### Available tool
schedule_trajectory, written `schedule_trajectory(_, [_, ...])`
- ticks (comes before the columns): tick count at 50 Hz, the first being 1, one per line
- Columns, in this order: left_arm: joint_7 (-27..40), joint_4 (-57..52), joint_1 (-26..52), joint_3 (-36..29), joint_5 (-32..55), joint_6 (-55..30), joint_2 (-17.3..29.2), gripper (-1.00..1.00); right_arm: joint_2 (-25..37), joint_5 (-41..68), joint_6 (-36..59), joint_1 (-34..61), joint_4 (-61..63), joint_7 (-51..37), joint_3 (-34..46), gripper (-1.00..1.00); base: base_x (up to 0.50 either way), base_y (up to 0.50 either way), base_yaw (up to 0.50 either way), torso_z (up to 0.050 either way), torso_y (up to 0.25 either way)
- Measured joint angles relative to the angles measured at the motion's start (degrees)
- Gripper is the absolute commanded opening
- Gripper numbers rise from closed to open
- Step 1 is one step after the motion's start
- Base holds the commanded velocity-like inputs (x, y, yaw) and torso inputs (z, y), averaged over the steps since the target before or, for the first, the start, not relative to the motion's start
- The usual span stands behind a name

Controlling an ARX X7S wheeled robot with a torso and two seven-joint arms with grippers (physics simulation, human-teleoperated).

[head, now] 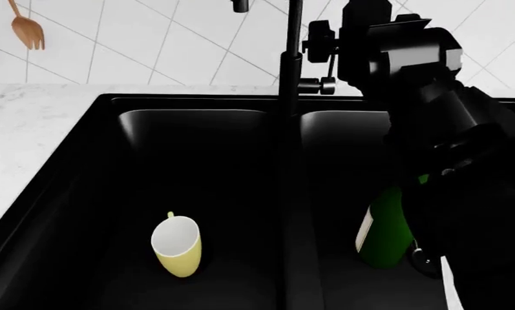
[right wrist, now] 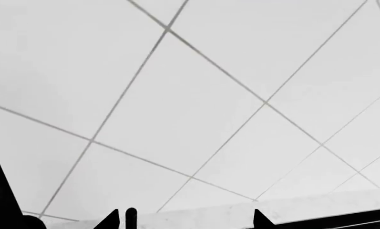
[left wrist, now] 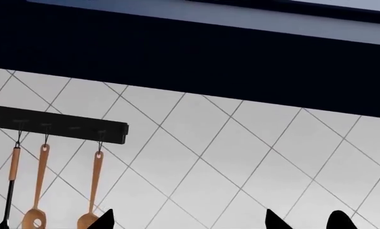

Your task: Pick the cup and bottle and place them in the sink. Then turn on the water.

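The pale yellow cup [head: 178, 245] stands upright in the left basin of the black sink [head: 84, 148]. In the right basin stands the dark green bottle [head: 385, 229], its upper part hidden behind my right arm [head: 421, 71]. That arm reaches up beside the black faucet [head: 290, 58] at the sink's back. My right gripper [right wrist: 186, 220] is open and faces the tiled wall. A thin black rod [right wrist: 131, 217] stands just inside one fingertip, and nothing is gripped. My left gripper [left wrist: 188, 222] is open and empty, pointing at the wall. It is out of the head view.
Wooden spoons [left wrist: 91, 191] hang from a black rail [left wrist: 56, 125] on the tiled wall, under a dark cabinet [left wrist: 177, 52]. A wooden fork [head: 26, 29] hangs at the far left. Pale marble counter [head: 24, 129] runs left of and behind the sink.
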State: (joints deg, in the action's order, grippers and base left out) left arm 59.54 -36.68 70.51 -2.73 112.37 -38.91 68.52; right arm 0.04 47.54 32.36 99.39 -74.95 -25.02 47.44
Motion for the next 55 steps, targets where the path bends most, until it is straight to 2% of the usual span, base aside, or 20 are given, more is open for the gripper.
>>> schedule_trajectory(43, [-0.11, -0.05, -0.13, 0.49, 0.1, 0.0, -0.23, 1.0, -0.01, 3.85, -1.22, 0.9, 0.01, -1.0, 3.3, 1.0, 0.0, 0.0, 0.0, 0.0, 0.0])
schedule_trajectory(55, [-0.49, -0.3, -0.77, 1.06, -0.12, 0.14, -0.27, 1.0, -0.01, 7.6, -1.61, 1.18, 0.0, -1.58, 7.12, 1.0, 0.0, 0.0, 0.0, 0.0, -0.14])
